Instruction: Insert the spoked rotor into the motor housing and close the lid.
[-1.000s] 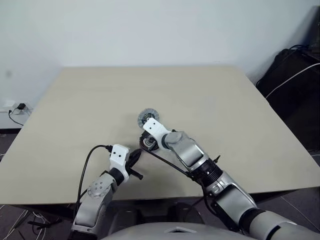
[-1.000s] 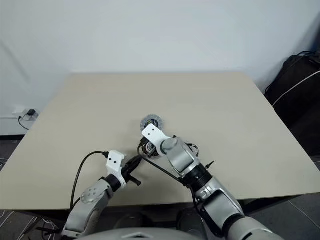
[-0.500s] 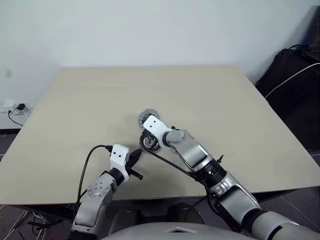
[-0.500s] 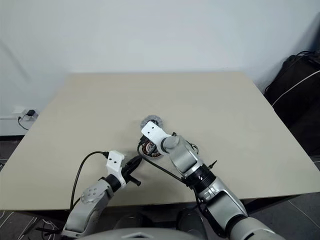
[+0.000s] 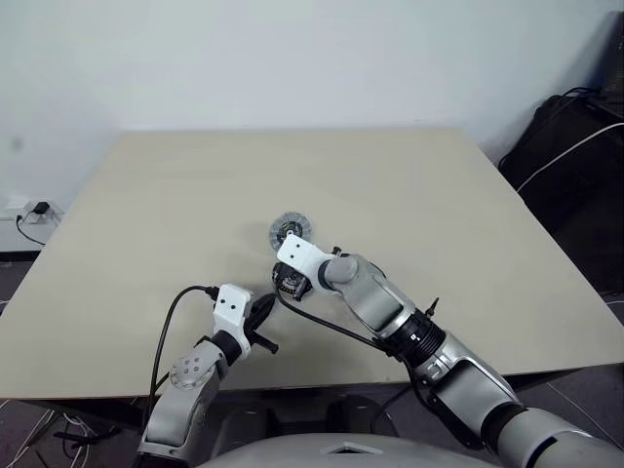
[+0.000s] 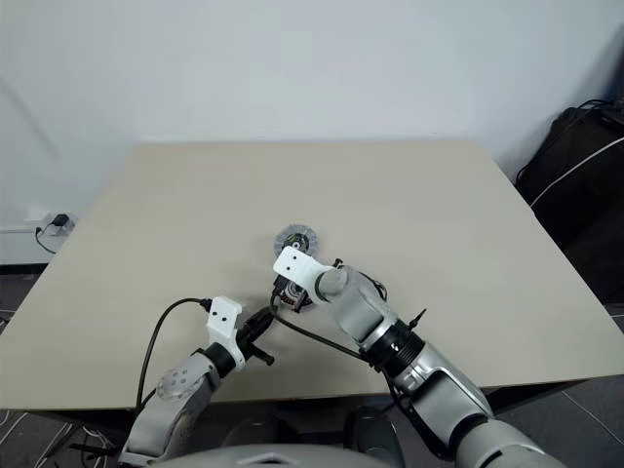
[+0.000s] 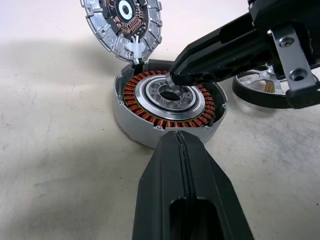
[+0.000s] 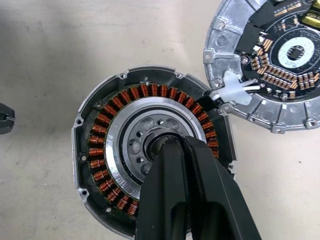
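Rotor point(image 7: 272, 90) lies flat on the table point(image 5: 439, 195) just beside the housing point(image 7: 169, 107) in the left wrist view, partly behind the right gripper point(image 7: 176, 80); the left gripper point(image 7: 182, 145) has its fingers pressed together, empty. From the right wrist, closed fingertips rest in the housing's pale hub, with the lid point(image 8: 272, 65) dark face up, touching the housing's rim. From the head, all sit mid-table.

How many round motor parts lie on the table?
3. The motor housing lies in the middle; the lid leans against its far edge, circuit face up; the spoked rotor lies beside the housing, partly hidden behind the right tool.
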Motion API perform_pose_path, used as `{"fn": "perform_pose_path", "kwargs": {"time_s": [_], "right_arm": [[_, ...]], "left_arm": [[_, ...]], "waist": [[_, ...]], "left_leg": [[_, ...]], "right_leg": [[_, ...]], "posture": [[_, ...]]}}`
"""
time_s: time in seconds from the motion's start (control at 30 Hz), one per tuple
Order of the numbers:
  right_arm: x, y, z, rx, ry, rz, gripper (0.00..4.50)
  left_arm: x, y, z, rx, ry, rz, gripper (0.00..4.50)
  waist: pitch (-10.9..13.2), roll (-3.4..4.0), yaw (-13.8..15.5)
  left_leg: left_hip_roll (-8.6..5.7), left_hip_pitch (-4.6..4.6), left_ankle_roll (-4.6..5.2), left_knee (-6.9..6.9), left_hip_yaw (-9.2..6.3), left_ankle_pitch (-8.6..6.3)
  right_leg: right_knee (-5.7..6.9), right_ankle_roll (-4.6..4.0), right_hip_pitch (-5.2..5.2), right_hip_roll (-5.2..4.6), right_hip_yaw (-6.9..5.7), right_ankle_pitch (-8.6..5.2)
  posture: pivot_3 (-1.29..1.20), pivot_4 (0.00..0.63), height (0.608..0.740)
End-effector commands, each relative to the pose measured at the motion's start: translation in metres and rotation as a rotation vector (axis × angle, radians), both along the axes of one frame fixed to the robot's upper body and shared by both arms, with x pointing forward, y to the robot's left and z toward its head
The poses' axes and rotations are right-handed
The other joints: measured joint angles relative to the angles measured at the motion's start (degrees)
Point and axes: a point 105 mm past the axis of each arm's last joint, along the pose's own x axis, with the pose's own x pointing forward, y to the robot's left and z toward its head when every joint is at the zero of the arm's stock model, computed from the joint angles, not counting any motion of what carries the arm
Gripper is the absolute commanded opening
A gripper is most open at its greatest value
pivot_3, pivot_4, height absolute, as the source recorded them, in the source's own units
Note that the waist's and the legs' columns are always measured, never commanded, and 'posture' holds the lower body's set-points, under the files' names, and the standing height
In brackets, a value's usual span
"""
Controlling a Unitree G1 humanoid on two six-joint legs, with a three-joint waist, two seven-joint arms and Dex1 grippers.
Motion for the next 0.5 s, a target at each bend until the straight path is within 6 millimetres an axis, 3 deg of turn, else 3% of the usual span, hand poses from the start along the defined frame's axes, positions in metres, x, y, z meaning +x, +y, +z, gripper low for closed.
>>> {"fn": "perform_pose_path", "kwargs": {"time_s": [0.03,0.5], "right_arm": [[0.0078,0.0032,0.0153,0.001,-0.069,0.019,0.03],[0.0049,0.0007,0.0062,-0.041,-0.052,0.048,0.03]], "left_arm": [[0.0033,-0.0013,0.0081,-0.010,-0.035,0.001,0.00],[0.0022,-0.0008,0.0076,-0.013,-0.033,0.010,0.00]], "waist": [[0.0,0.00,0.0],[0.0,-0.01,0.0]], "left_leg": [[0.00,0.00,0.00,0.00,0.00,0.00],[0.00,0.00,0.00,0.02,0.00,0.00]], "right_leg": [[0.00,0.00,0.00,0.00,0.00,0.00],[0.01,0.00,0.01,0.00,0.00,0.00]], "posture": [[0.00,0.000,0.740],[0.00,0.000,0.740]]}}
